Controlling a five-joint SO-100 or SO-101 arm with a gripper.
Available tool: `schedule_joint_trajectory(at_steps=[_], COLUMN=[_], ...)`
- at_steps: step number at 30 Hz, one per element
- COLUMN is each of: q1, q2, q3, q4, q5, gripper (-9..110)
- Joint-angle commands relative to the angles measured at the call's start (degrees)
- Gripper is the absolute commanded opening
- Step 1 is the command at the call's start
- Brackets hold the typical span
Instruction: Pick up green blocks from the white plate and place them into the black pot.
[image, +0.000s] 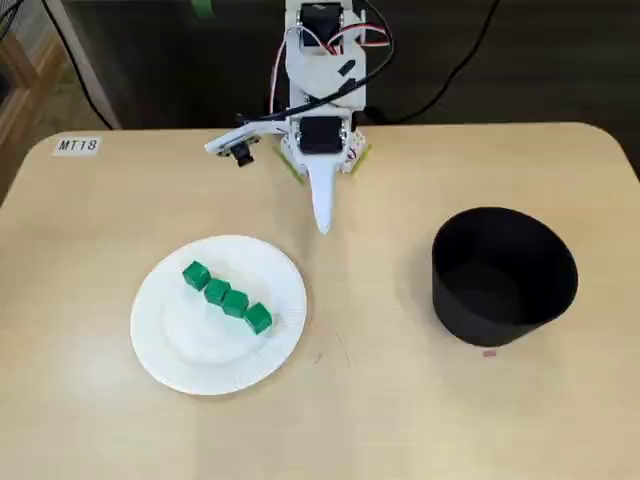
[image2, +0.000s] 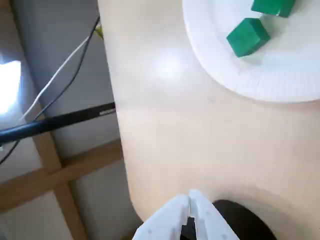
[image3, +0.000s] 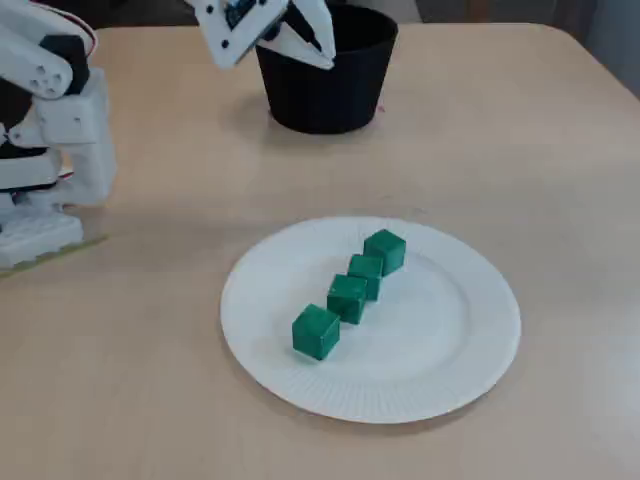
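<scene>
Several green blocks (image: 226, 297) lie in a diagonal row on the white plate (image: 175, 345) at the lower left of a fixed view. They also show on the plate (image3: 440, 350) in the other fixed view, with the nearest block (image3: 316, 331) at the row's end. The black pot (image: 503, 275) stands empty to the right. My gripper (image: 322, 222) hangs near the arm's base, between plate and pot, well clear of both. In the wrist view its fingers (image2: 210, 220) are pressed together with nothing held, and two blocks (image2: 248, 36) show at the top right.
The arm's white base (image: 320, 130) sits at the table's far edge, with cables behind it. A label reading MT18 (image: 77, 145) is stuck at the far left corner. In the wrist view the table's edge (image2: 117, 130) runs down the left, with wooden framing below.
</scene>
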Motion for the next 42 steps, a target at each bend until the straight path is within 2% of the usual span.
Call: schedule_joint_trajectory(at_steps=[1,7,12,25,29,32,42], q1=[1.1,5.0,14.9,31.0,31.8,31.9,31.4], q2=[-3.7,-12.5,-15.7,-41.8,-45.7,-46.8,-54.1], q3=[-6.5,-12.1,-12.9,-31.6,-33.3,-33.3,-33.5], q4=[3.4,11.0,15.8,26.2,27.2,27.2,21.4], q5=[0.1,3.3,7.0,-4.6,-8.3,-9.5,-11.8], gripper=[-2,-2,-2,-2,19,29,34])
